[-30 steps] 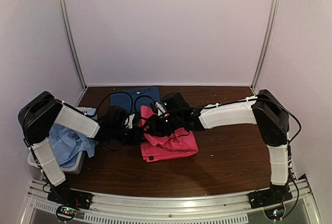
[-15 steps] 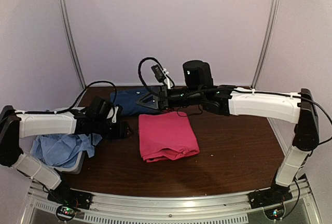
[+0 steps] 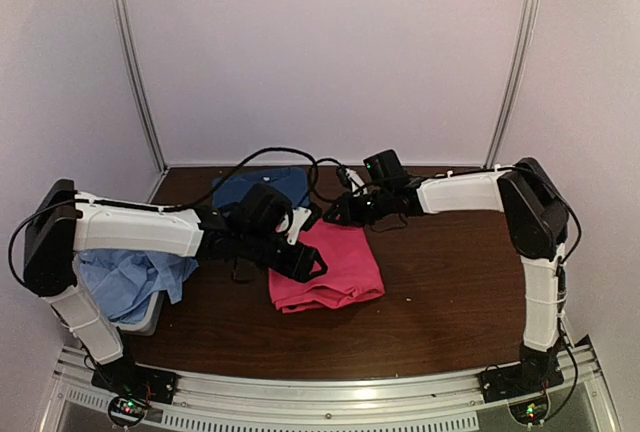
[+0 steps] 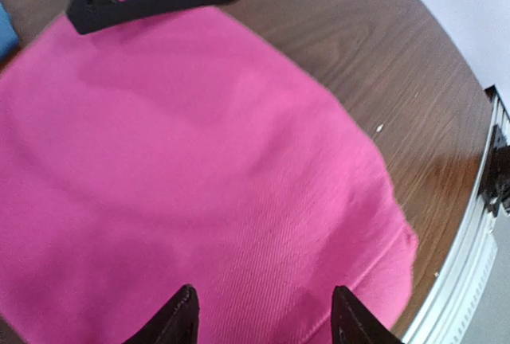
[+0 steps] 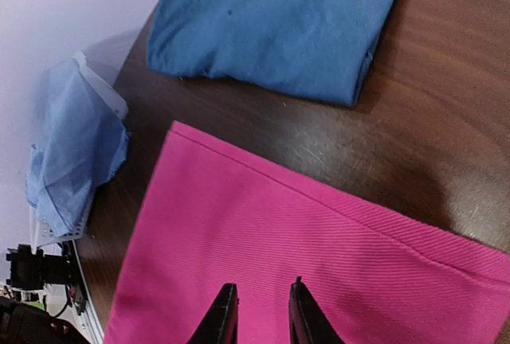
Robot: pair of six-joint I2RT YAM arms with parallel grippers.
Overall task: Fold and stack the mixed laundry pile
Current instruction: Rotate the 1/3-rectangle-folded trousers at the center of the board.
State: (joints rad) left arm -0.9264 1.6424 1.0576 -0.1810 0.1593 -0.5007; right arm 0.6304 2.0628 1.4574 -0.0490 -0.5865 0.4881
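While both grippers hover empty, the folded bright magenta-pink cloth shirt (image 3: 338, 270) lies centrally on the brown wooden table (image 3: 450, 282). The left gripper (image 4: 263, 316), fingers wide apart, is over its left part. The right gripper (image 5: 259, 312), fingers narrowly apart, is over its far edge, nearer the folded dark blue T-shirt (image 3: 235, 190) behind.

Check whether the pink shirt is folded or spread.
Folded: the pink shirt is a compact rectangle, layers showing along its near edge.
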